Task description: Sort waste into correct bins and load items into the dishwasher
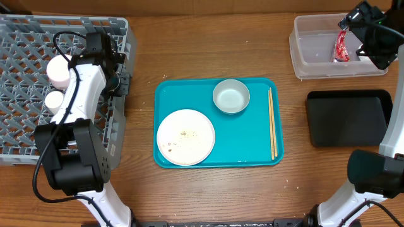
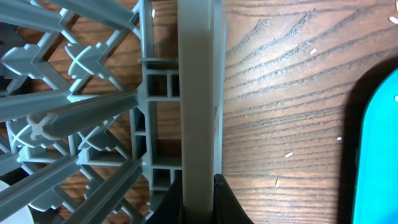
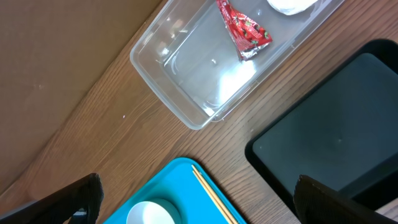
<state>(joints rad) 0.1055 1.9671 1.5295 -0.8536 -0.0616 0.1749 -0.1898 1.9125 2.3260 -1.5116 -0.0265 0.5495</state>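
Note:
My left gripper (image 1: 117, 82) (image 2: 199, 183) is shut on the right rim wall of the grey dish rack (image 1: 25, 38) (image 2: 199, 93). My right gripper (image 1: 372, 38) (image 3: 198, 186) is open and empty, held high over the clear tub (image 1: 303, 63) (image 3: 186, 115). The red wrapper (image 1: 341, 47) (image 3: 244, 30) lies in the tub, with the white napkin (image 3: 289, 5) beside it. The white plate (image 1: 185, 137) with crumbs, the white bowl (image 1: 231, 96) (image 3: 152, 214) and the chopsticks (image 1: 272, 123) (image 3: 214, 193) lie on the teal tray (image 1: 252, 148). The steel bowl is out of view.
The black tray (image 1: 349, 116) (image 3: 329, 137) lies right of the teal tray, below the tub. Rice crumbs (image 2: 288, 154) dot the wood between rack and teal tray (image 2: 379, 137). Two white round shapes (image 1: 58, 72) sit in the rack beside my left arm.

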